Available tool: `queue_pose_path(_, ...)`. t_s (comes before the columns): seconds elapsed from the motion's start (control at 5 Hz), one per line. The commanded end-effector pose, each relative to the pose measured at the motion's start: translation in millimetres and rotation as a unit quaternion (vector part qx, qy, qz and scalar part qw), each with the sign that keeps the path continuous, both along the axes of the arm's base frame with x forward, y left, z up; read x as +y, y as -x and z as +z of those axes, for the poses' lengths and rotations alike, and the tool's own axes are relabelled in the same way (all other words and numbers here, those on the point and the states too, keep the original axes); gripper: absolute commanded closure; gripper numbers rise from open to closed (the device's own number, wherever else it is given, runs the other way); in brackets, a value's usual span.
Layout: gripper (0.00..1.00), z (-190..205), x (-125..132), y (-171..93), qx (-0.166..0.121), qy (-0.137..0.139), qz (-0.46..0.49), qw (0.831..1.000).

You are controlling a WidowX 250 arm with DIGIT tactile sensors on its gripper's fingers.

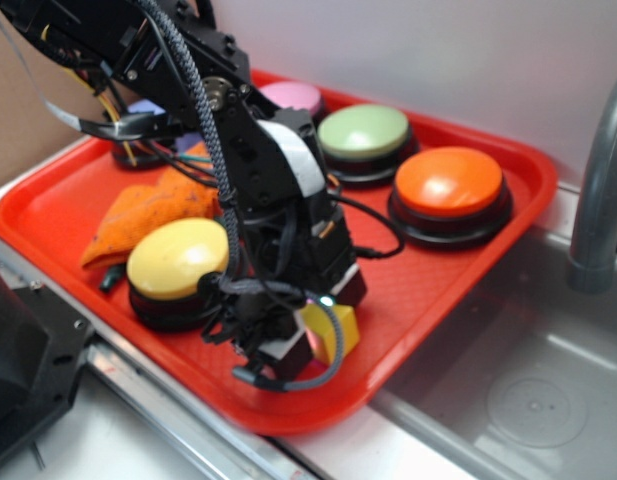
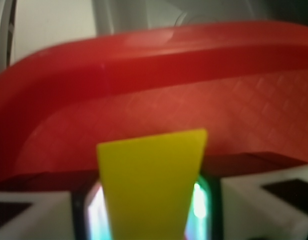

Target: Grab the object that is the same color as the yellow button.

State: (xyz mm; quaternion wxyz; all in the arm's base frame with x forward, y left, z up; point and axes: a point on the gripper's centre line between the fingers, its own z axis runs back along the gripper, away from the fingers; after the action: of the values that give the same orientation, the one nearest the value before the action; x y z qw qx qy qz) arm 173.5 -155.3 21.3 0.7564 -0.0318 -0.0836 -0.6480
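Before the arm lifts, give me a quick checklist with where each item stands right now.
1. Target is the yellow block, matching the yellow button: ok.
2. Block sits between the gripper fingers, wrist view: ok.
3. Fingers actually clamped on the block: cannot tell, contact is hidden.
4. Block off the tray floor: cannot tell.
5. Yellow button close beside the gripper, bump risk: yes.
6. Space above the tray clear for lifting: ok, as far as the exterior view shows.

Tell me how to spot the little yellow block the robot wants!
Find the red tray beside the sink, then its near edge, where the gripper reaches down. The yellow block sits right there between its fingers. Unlike the round yellow button beside it, it is small, flat-sided and has corners.
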Motion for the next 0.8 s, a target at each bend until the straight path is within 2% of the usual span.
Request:
queue_pose_path(0.0,1.0,17.9,5.7,-4.9,0.002,0.02,0.05,0.999)
queue_pose_path(0.2,1.0,46.0,17.3,-12.1,-0.006,-0.005,0.147,0.989)
queue_pose_path(0.4,1.0,77.2,27.7,-16.9,-0.018,-0.017,0.227,0.974)
queue_pose_path(0.6,1.0,105.7,44.1,-17.8,-0.015,-0.057,0.315,0.947)
